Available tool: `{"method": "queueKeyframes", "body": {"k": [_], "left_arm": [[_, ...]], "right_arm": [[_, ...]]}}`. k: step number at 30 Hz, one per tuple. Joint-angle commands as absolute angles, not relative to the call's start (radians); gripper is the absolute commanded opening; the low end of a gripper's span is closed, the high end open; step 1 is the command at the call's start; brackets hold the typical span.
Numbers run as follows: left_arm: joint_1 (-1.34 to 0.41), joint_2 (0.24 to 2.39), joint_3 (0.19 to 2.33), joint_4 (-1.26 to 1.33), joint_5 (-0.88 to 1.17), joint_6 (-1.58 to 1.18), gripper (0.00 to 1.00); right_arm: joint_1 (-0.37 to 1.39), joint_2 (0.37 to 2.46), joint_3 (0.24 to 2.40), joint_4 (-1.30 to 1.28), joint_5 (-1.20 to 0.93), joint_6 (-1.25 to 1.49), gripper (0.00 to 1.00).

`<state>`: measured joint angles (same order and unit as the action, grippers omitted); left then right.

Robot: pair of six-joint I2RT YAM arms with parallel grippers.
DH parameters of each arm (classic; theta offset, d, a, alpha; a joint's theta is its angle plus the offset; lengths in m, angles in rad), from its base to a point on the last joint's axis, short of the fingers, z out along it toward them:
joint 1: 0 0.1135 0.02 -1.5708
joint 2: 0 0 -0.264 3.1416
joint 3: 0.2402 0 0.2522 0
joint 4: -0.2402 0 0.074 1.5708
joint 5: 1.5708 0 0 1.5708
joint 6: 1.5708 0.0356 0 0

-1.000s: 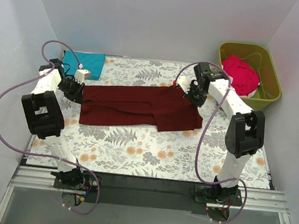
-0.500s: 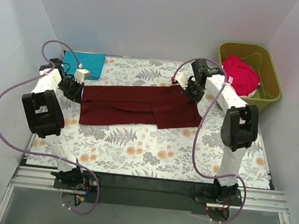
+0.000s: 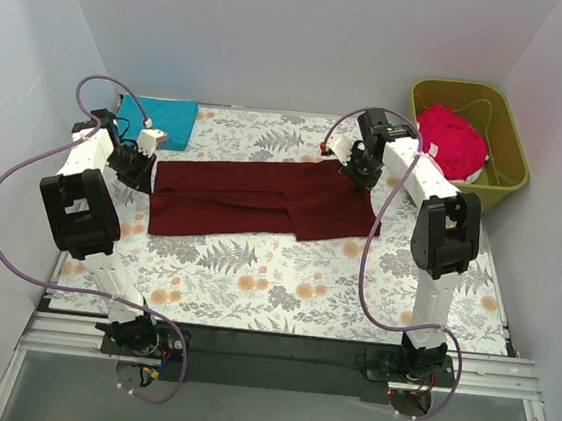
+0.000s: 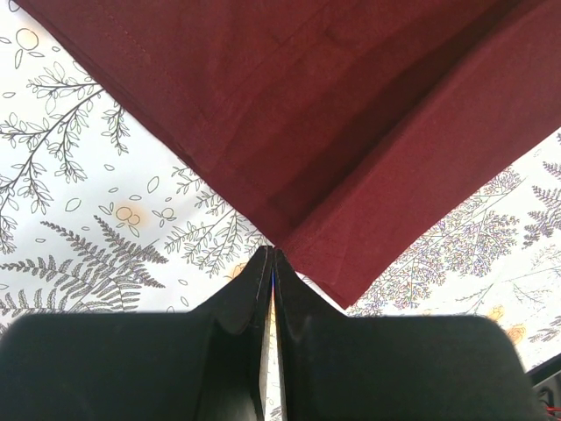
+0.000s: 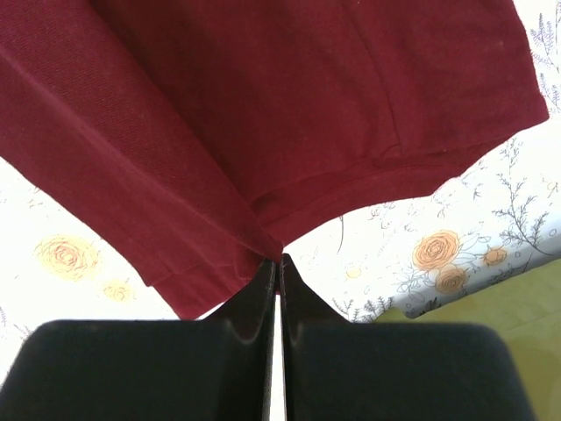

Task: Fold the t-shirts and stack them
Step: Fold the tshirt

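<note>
- The maroon shirt (image 3: 262,201) lies flat on the tablecloth (image 3: 254,278) at mid-table, folded into a long band. The teal shirt (image 3: 160,117) sits at its 10 o'clock. The pink shirt (image 3: 452,138) is in the tub (image 3: 514,145) at its 2 o'clock.
- The left gripper (image 4: 272,254) is at the band's 9 o'clock end. Its jaws are pressed together with only a sliver of the folded corner caught at the tips.
- The right gripper (image 5: 279,259) is at the 3 o'clock end, on the right edge. Its jaws are likewise closed, nipping the hem where two layers meet.
- Risk: both holds look shallow, so a quick lift or pull could let the cloth slip out.
- Risk: either pinch may have caught only the top layer. Raising it would then peel the fold open rather than carry the whole band.
- Risk: if the two arms move unevenly, the band could skew or bunch, and the loose flap at 5 o'clock may drag and crease.
- The long axis runs 9 to 3 o'clock, across the table. The 3 o'clock end is the wider one, and I cannot tell which end has the collar.
</note>
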<state>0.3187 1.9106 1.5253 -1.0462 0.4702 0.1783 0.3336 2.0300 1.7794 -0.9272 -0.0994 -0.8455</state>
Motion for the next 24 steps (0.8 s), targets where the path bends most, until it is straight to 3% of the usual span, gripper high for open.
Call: {"method": "queueKeyframes", "body": {"k": [1,16,17,18,19,20,21,22,24], "left_arm": [[0.325,1.919,1.54,-1.028,0.462,0.187,0.0],[0.324,1.991,1.545,-0.937,0.443,0.106,0.0],[0.324,2.002,1.549,-0.934,0.44,0.097,0.0],[0.324,2.003,1.557,-0.934,0.439,0.084,0.07],[0.324,2.0,1.557,-0.943,0.436,0.071,0.21],[0.327,1.99,1.557,-0.949,0.439,0.066,0.27],[0.325,1.956,1.545,-0.954,0.445,0.06,0.34],[0.325,1.932,1.534,-0.956,0.455,0.042,0.49],[0.325,1.864,1.517,-0.974,0.475,0.026,0.58]], "right_arm": [[0.327,2.056,1.828,-0.931,-0.086,-0.879,0.01],[0.328,2.132,1.874,-0.927,-0.049,-0.852,0.01],[0.328,2.138,1.897,-0.928,-0.043,-0.842,0.05],[0.321,2.143,1.908,-0.931,-0.044,-0.83,0.14],[0.318,2.134,1.913,-0.936,-0.052,-0.815,0.32],[0.31,2.122,1.911,-0.942,-0.064,-0.805,0.4],[0.29,2.109,1.911,-0.949,-0.092,-0.796,0.45],[0.279,2.085,1.911,-0.991,-0.11,-0.789,0.5],[0.241,2.059,1.898,-1.041,-0.188,-0.755,0.51]]}}
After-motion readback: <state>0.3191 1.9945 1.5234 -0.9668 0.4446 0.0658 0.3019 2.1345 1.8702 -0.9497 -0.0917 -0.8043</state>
